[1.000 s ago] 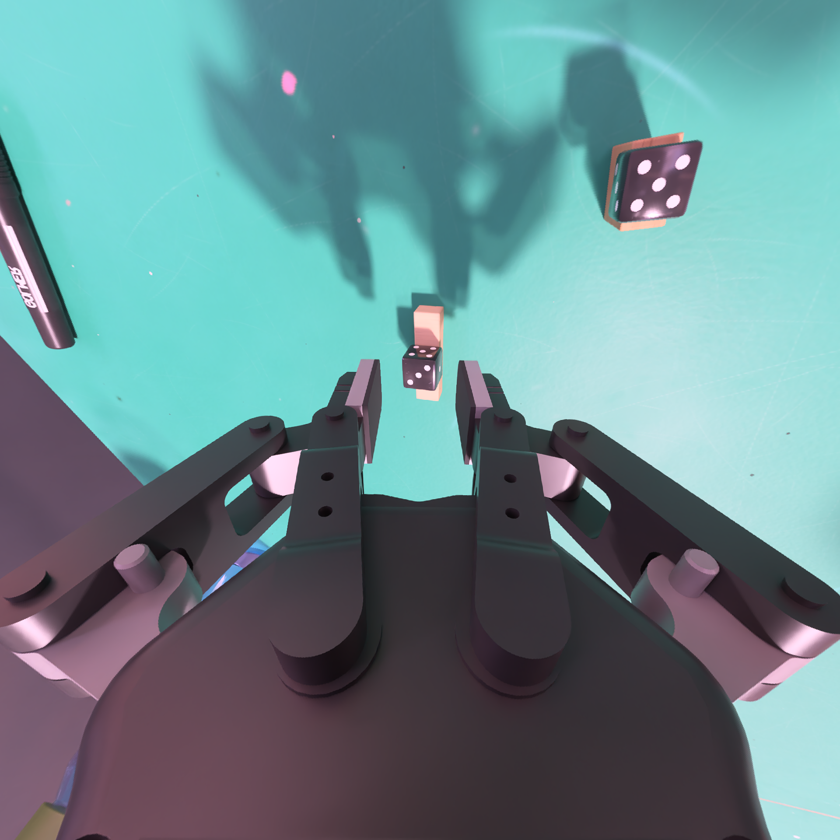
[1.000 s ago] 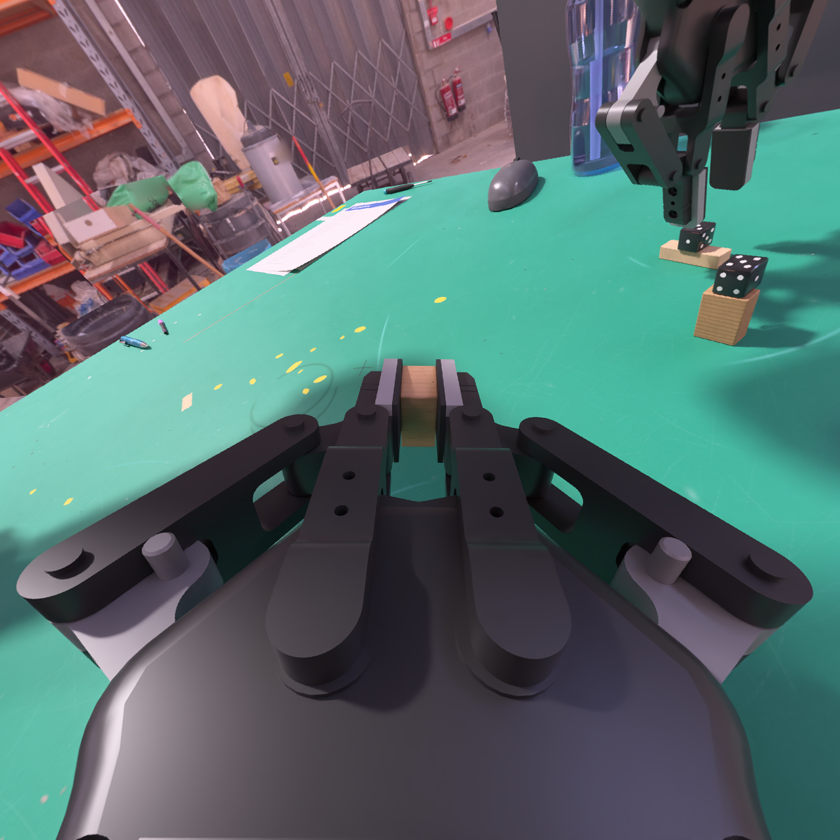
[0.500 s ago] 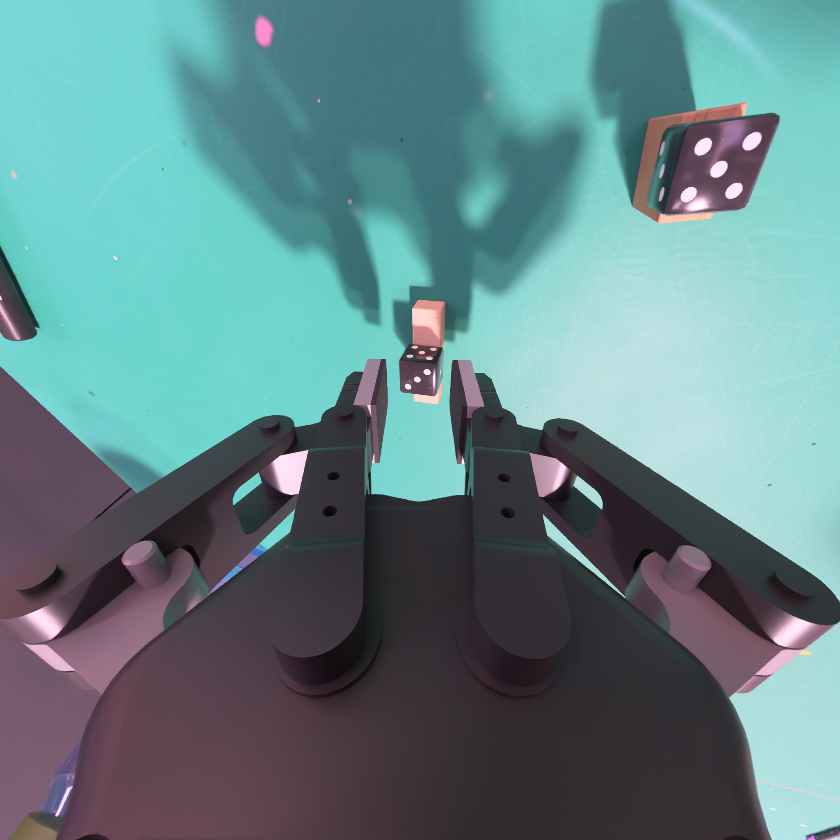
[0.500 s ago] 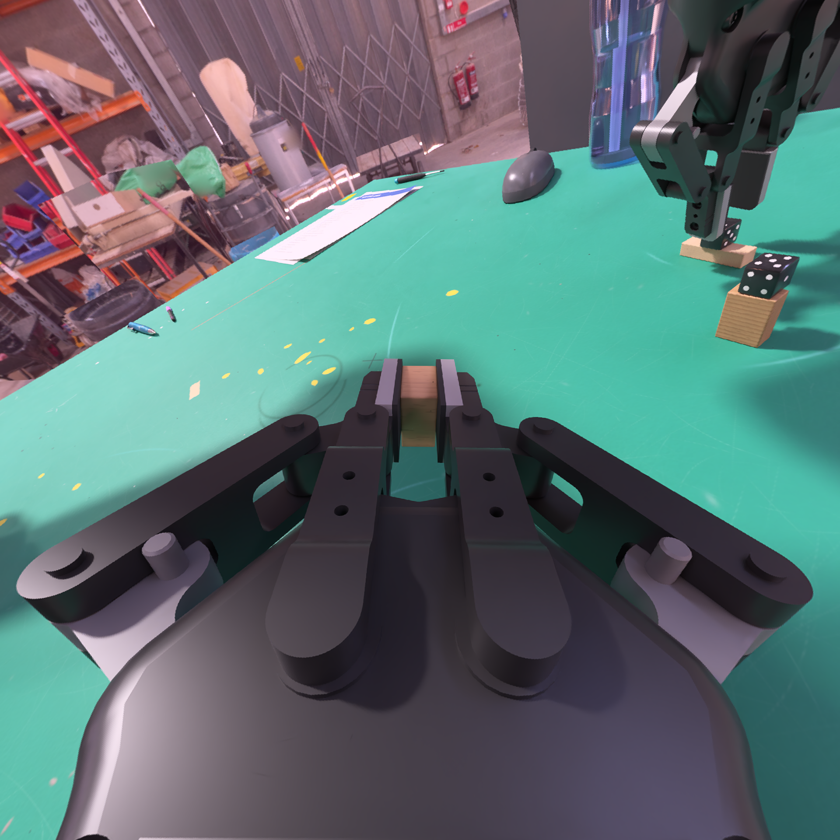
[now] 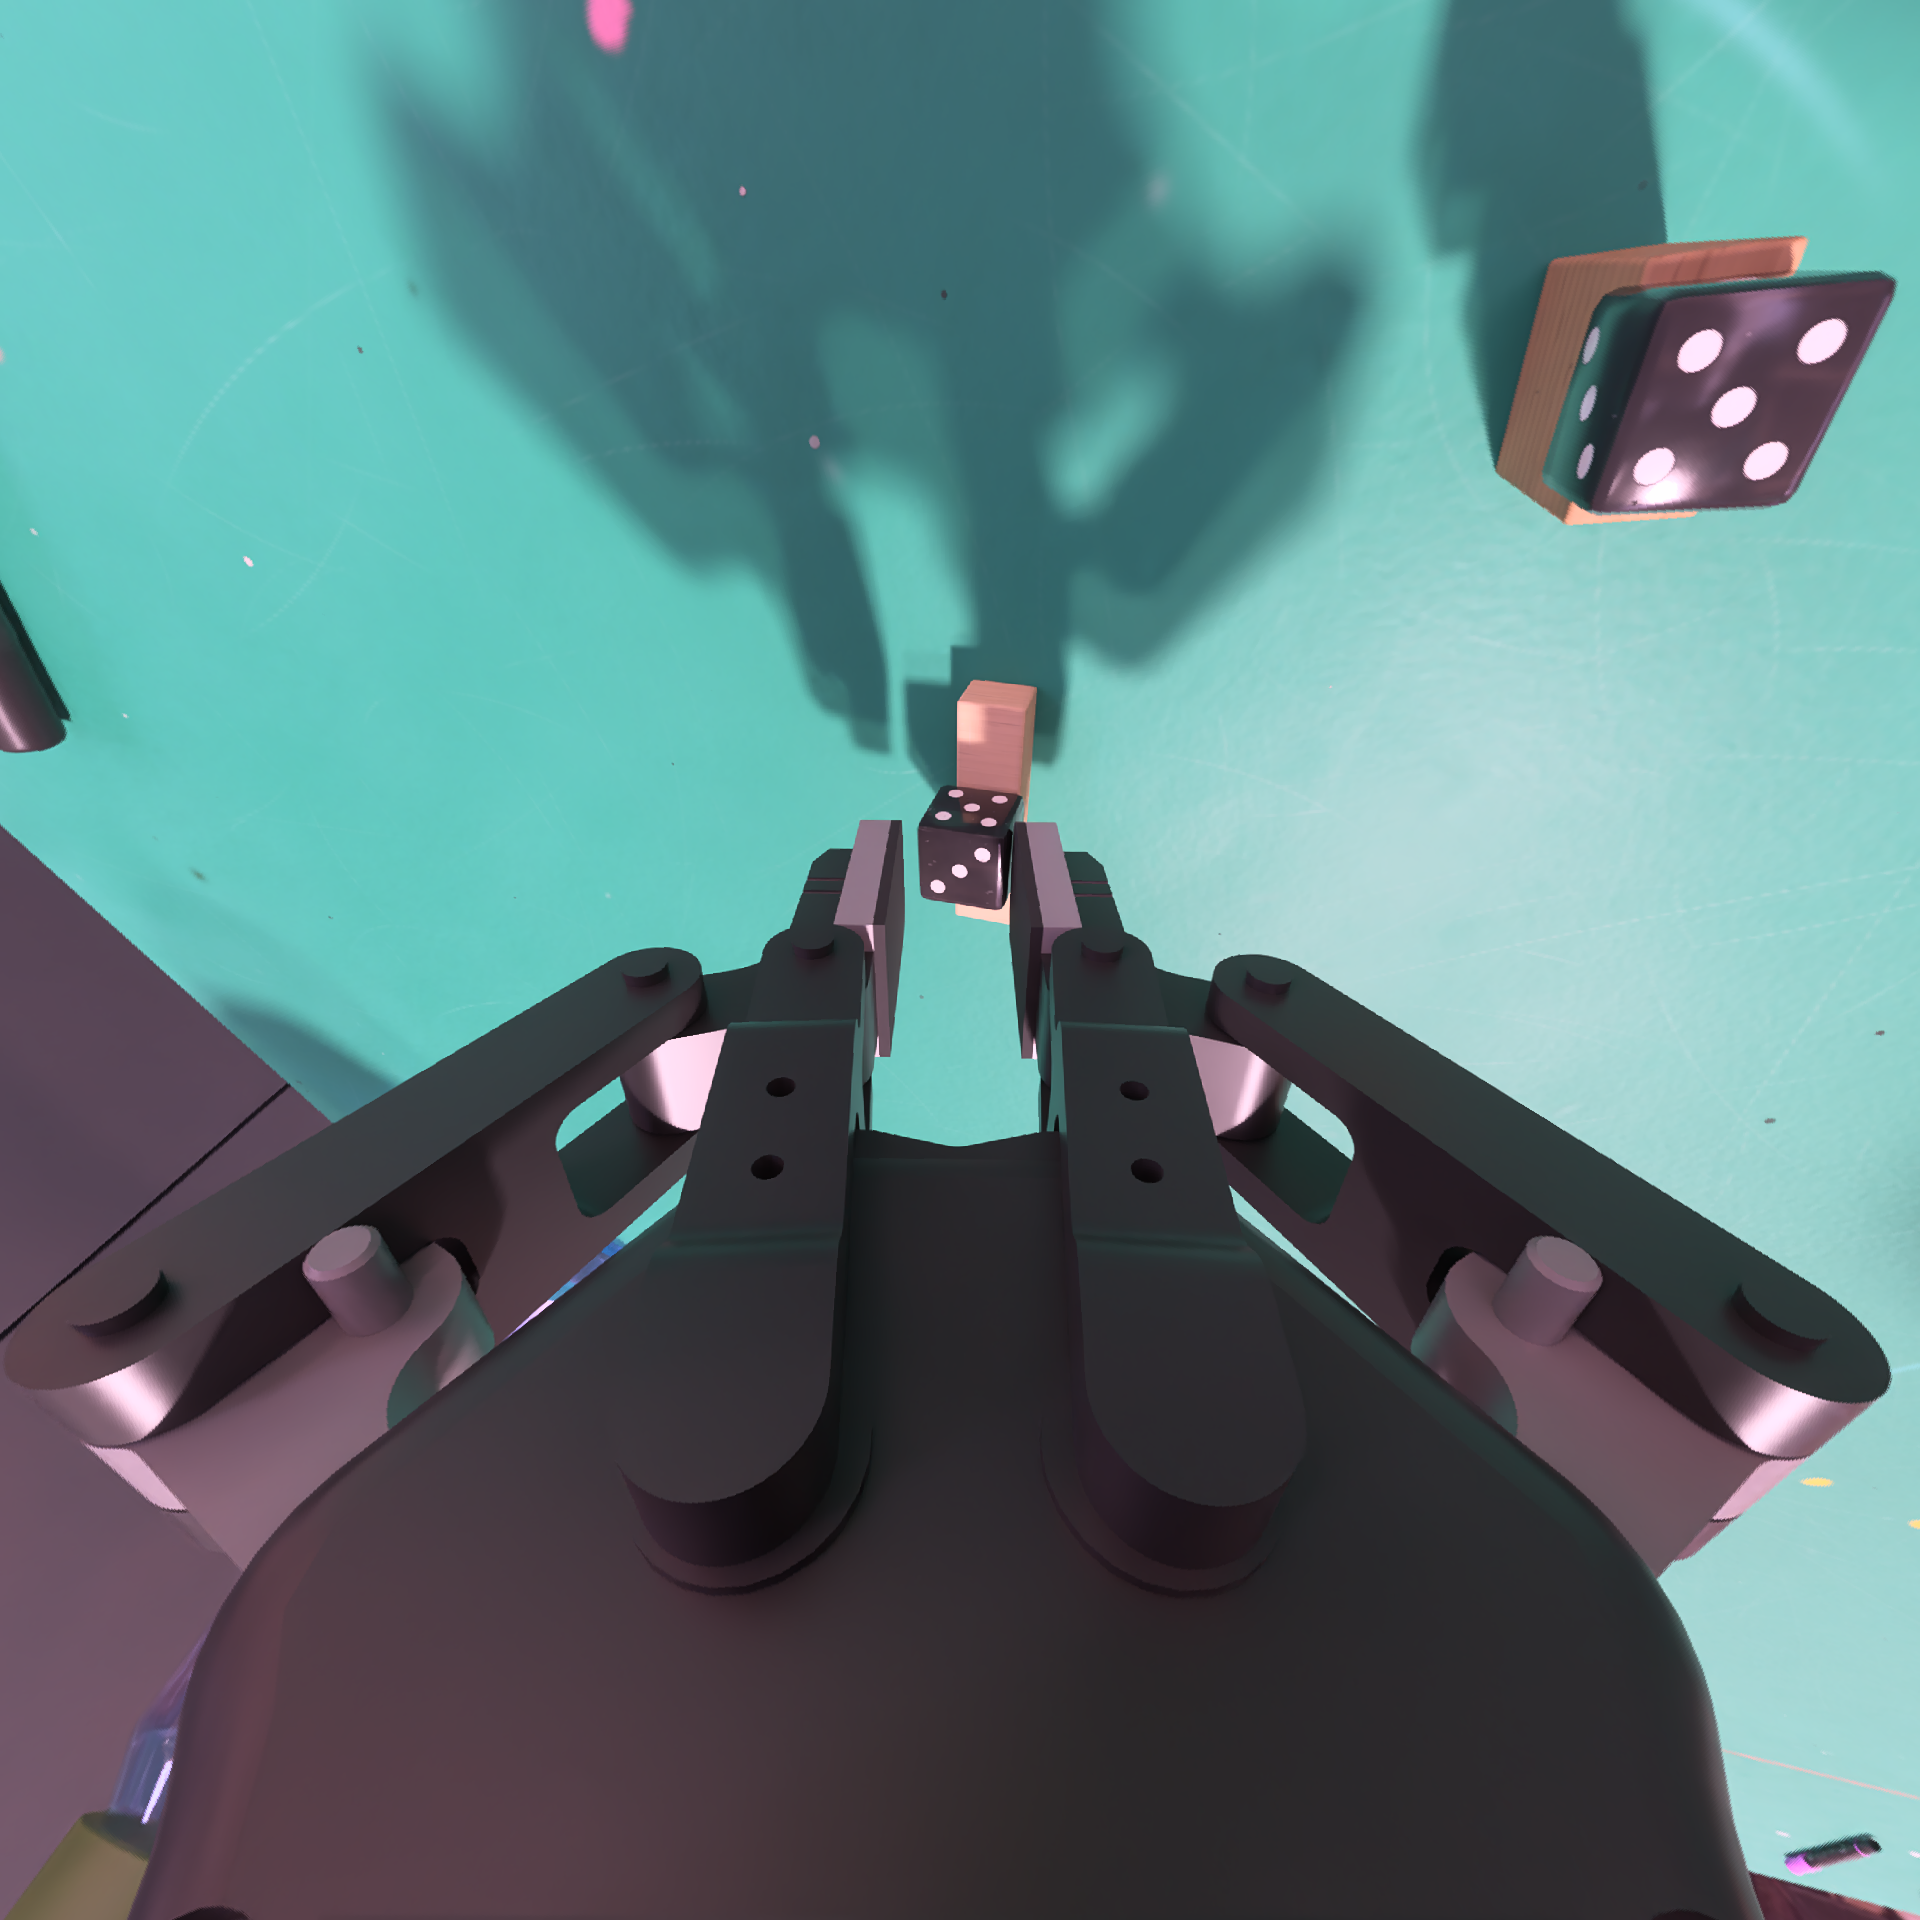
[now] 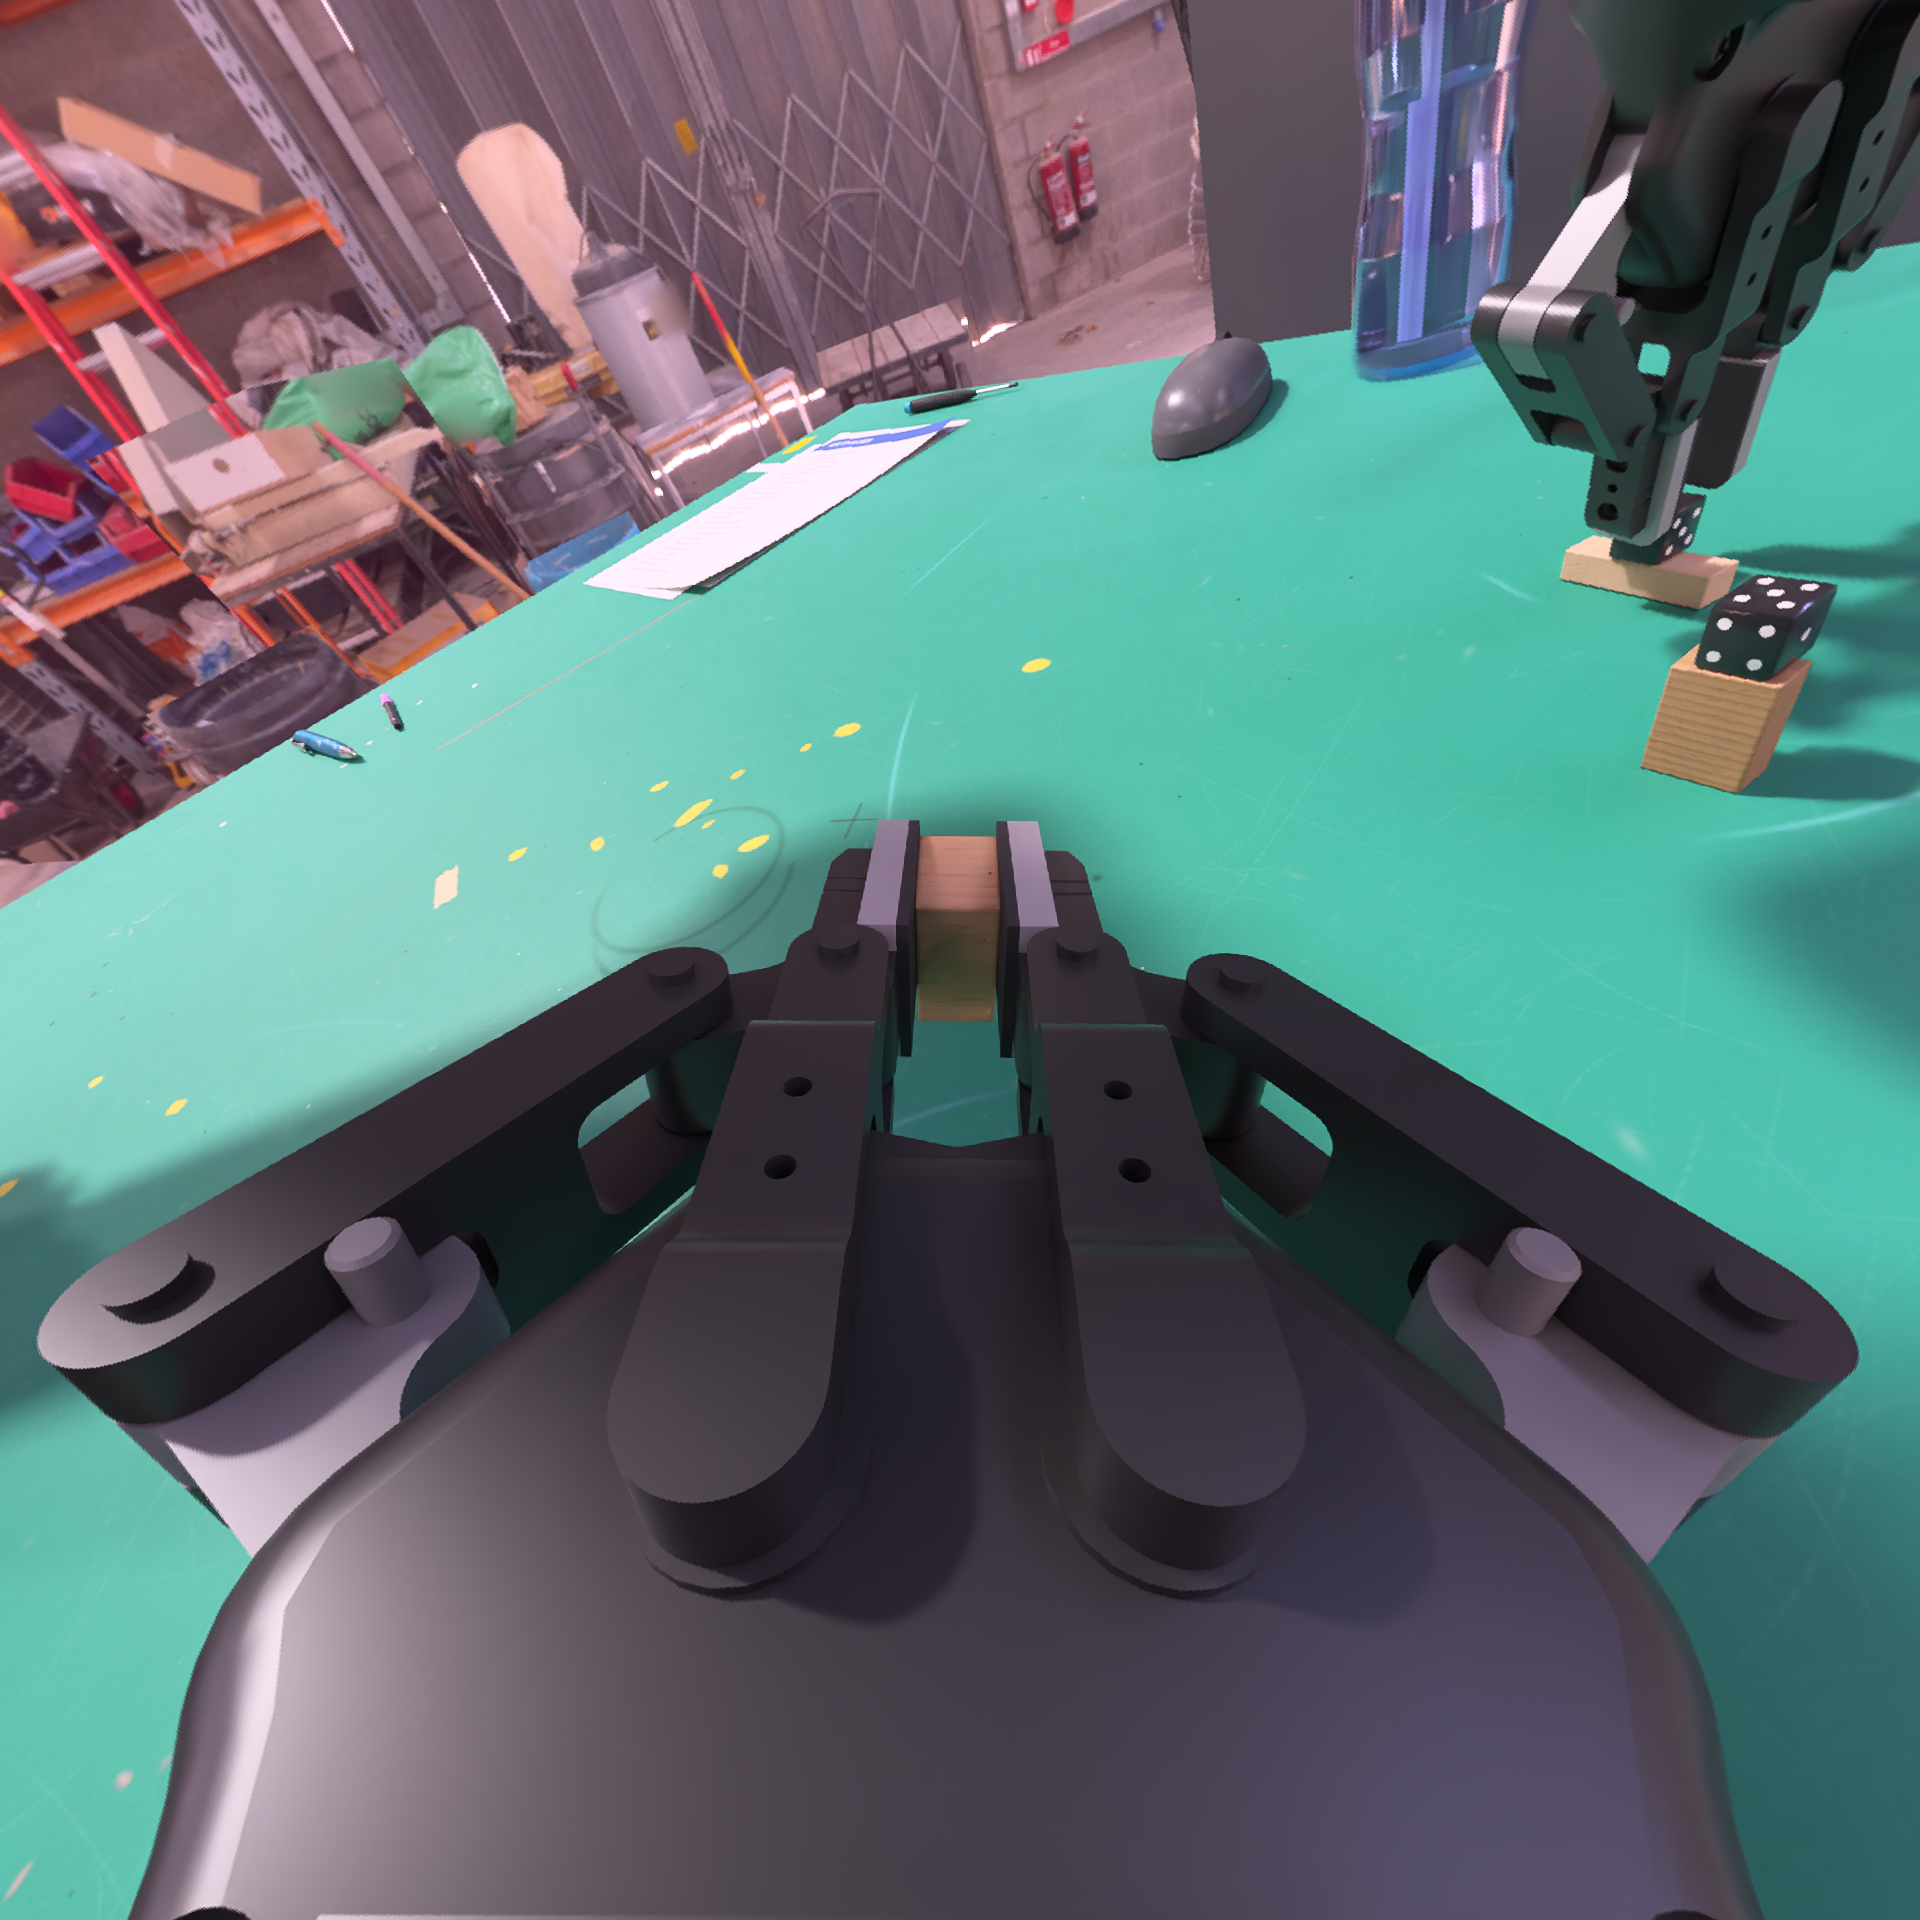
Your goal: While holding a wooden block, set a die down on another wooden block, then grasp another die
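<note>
Step in hand, by judgement: grasp of the second die. Right jaws clenched on a wooden block point(image 6: 956, 914), apparently clear of the surface point(image 6: 1247, 727). First die point(image 5: 1725, 405) already seated on the cube block point(image 5: 1538, 395), well apart from the left jaws, ahead and to their right.

Left jaws released, lowered astride the small die point(image 5: 964, 857). Small die seated between the pads point(image 5: 878, 883) on the flat block point(image 5: 995, 727), with the flat block running on ahead of the fingertips. Narrow gap visible at either pad; no firm contact confirmed.

Next move: close evenly until both pads bear on opposite die faces. Keep the die centred between the pads. Lift straight up, without dragging the flat block. Maintain the right clamp throughout.
</note>
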